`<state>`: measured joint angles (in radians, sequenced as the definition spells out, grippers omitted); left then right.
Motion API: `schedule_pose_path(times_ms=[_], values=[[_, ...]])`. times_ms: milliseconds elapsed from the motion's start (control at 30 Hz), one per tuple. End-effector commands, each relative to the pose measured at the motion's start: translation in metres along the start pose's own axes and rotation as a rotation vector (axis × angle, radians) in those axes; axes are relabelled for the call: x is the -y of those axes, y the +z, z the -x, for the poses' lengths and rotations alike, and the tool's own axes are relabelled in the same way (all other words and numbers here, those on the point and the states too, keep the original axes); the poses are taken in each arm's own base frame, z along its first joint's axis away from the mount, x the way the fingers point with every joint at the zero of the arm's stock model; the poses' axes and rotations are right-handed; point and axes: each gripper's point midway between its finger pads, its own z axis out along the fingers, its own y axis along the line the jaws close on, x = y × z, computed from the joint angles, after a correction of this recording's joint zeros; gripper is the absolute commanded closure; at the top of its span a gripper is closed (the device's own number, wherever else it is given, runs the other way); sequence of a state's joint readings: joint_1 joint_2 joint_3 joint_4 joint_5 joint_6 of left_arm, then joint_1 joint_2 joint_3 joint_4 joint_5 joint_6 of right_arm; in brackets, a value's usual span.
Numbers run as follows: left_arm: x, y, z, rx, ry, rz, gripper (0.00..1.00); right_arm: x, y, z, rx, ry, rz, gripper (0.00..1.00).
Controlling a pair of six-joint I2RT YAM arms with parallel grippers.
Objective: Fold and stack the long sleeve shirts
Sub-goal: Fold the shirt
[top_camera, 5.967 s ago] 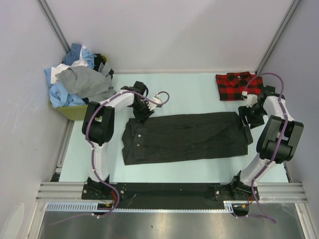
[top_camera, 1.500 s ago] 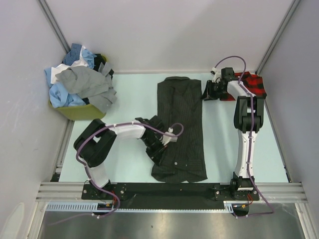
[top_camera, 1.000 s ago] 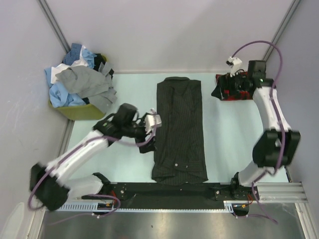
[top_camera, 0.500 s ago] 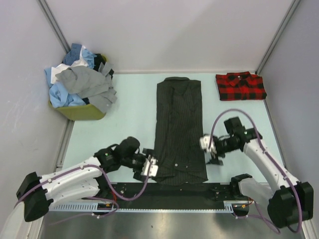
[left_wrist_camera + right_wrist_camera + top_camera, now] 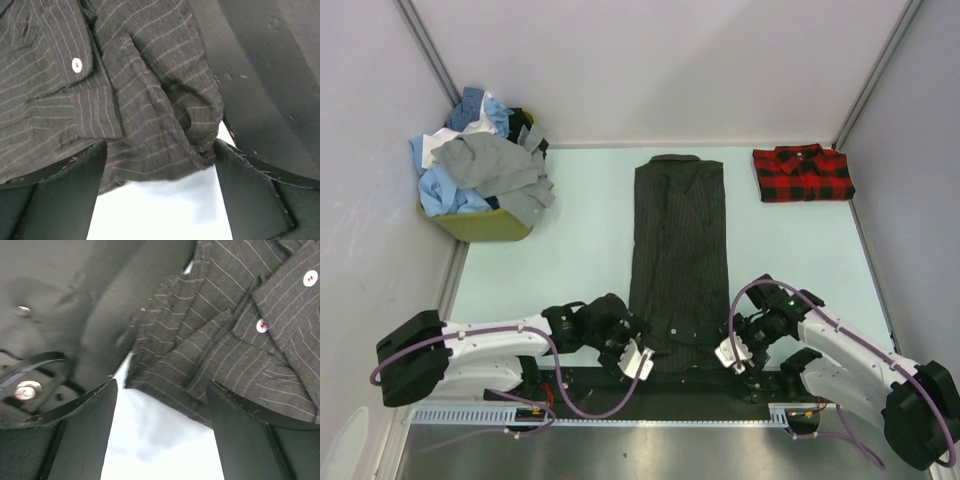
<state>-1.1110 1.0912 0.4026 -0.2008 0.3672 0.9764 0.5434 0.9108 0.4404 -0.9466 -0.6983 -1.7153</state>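
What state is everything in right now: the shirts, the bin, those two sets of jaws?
Dark charcoal pinstriped cloth shirt: folded into a long strip, flat on the table.
Red-and-black plaid shirt: folded, far right corner.
Blue, white and grey shirts: crumpled, heaped in the bin.
Yellow-green bin: overfull.
Left arm's jaws: open, either side of the pinstriped shirt's near left corner.
Right arm's jaws: open, at its near right corner.
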Motion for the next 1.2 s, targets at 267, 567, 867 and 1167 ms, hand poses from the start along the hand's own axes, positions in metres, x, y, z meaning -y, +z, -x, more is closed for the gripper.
schedule_pose_path(times_ms=[267,567,867,1167], values=[[-0.021,0.015,0.004,-0.039,0.055,-0.004,0.27,0.047,0.011,-0.019,-0.073,-0.059,-0.128,0.39],[-0.019,0.010,0.018,-0.003,-0.008,-0.036,0.91,0.053,0.001,-0.002,-0.051,0.000,-0.172,1.00],[0.006,-0.011,0.065,0.135,-0.098,-0.131,1.00,0.024,-0.013,0.039,0.013,0.075,-0.156,1.00],[-0.019,-0.027,0.059,0.130,-0.147,-0.060,1.00,0.065,-0.038,0.036,0.019,0.171,-0.286,1.00]])
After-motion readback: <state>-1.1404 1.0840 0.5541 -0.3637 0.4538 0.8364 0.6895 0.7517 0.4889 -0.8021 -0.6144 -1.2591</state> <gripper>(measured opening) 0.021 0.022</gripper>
